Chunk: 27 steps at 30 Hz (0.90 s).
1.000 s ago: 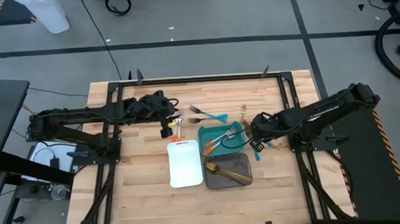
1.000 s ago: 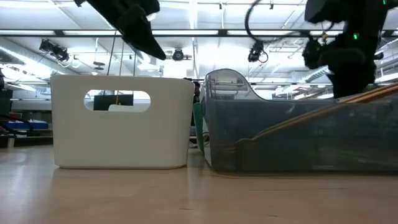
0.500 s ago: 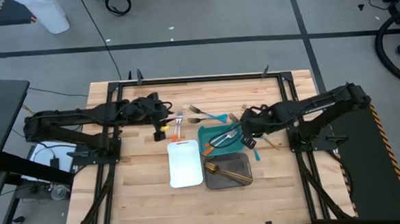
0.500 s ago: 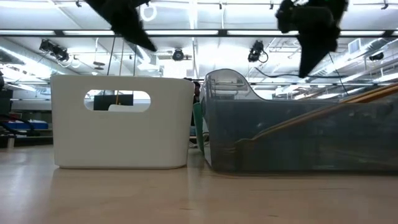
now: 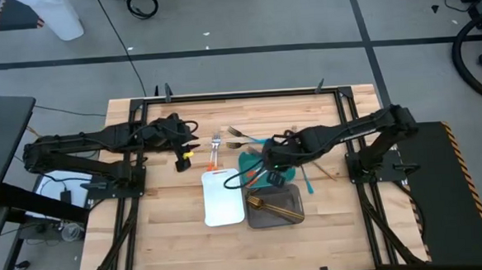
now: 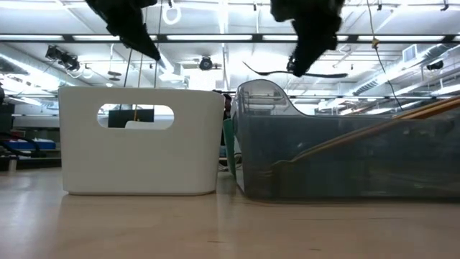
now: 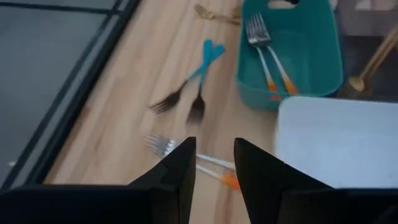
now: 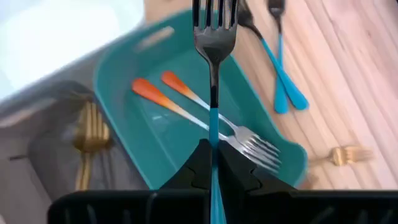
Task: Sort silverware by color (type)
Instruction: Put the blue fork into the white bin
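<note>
While seen from above, the right end effector [image 5: 269, 160] hangs over the teal tray [image 5: 246, 162], beside the white tray [image 5: 221, 204] and grey tray [image 5: 288, 211] on the desk [image 5: 163, 230]; the left end effector [image 5: 182, 159] waits near loose forks [image 5: 213, 145].

At desk level, the right arm carries a blue-handled fork [image 6: 287, 73] roughly level above the tray rims.

Through the left wrist camera, that arm's fingers [image 7: 180, 177] stand apart and empty above an orange-handled fork [image 7: 205, 168]; two blue-handled forks [image 7: 194, 93] lie beyond.

Through the right wrist camera, the fingers [image 8: 202, 163] are clamped on the blue-handled fork's shaft, tines forward, over the teal tray, which already holds two orange-handled forks [image 8: 199, 115]; gold utensils [image 8: 87, 146] sit in the grey one.

The risk, as I judge it: releasing now would mix blue with orange. The narrow pinch could also let the fork swivel or slip.
</note>
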Tool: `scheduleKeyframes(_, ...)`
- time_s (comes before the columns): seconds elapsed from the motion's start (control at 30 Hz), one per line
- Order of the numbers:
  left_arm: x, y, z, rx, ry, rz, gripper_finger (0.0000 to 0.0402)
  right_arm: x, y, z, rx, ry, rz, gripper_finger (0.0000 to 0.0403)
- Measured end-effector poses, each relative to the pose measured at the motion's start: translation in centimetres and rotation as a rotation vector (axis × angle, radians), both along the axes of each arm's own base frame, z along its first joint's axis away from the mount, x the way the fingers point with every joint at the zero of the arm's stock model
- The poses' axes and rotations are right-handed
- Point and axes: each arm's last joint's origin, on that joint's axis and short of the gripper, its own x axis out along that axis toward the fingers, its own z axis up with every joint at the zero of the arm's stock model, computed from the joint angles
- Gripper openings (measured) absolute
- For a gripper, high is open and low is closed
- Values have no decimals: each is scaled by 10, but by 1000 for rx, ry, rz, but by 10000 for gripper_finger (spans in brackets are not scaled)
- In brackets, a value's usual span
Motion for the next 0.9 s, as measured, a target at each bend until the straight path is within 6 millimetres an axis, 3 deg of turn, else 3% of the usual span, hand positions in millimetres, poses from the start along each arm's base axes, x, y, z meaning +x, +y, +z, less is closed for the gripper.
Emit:
scheduleKeyframes(0.17, 0, -8, -6, 7, 23, -53, 118, 28, 9, -2, 85, -118, 67, 18)
scheduleKeyframes(0.43, 0, -17, -45, 34, 33, -75, 118, 67, 28, -22, 350, -280, 177, 18)
scheduleKeyframes(0.67, -20, -27, -29, 137, -72, -26, 118, 88, 37, -47, 491, -300, 189, 18)
scheduleKeyframes(0.9, -31, -37, -19, 157, -147, -35, 118, 103, 38, -50, 540, -407, 167, 18)
